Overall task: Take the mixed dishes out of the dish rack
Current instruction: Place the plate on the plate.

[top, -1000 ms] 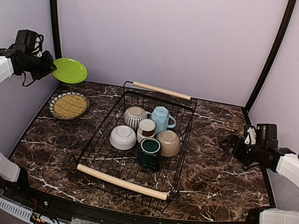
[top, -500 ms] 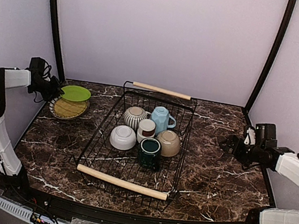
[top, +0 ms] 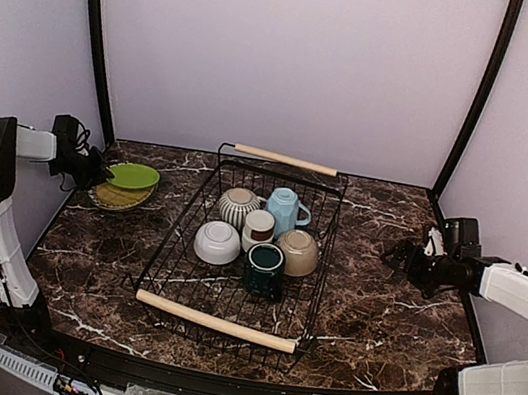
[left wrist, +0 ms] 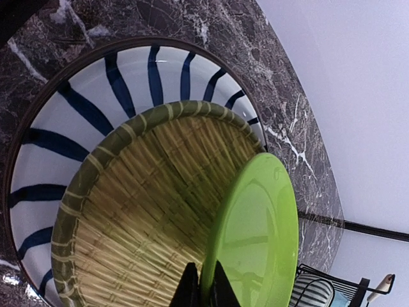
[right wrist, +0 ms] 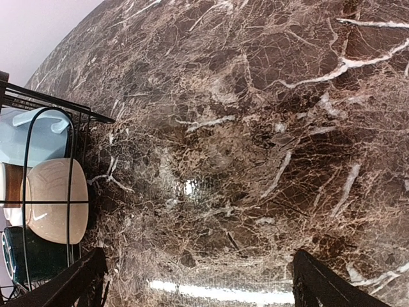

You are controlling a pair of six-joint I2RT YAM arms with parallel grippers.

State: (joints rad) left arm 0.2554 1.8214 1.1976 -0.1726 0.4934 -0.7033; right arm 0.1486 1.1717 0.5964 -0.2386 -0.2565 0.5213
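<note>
Over the olive plate (left wrist: 128,217), left hand (left wrist: 204,288) tight on green plate (left wrist: 255,230); right hand (right wrist: 198,281) wide above table (right wrist: 255,128)

Dark marble table (top: 376,318) carried the dish rack (top: 213,321) mid-desk, plus a striped plate (left wrist: 38,160) at the far-left corner.
</note>
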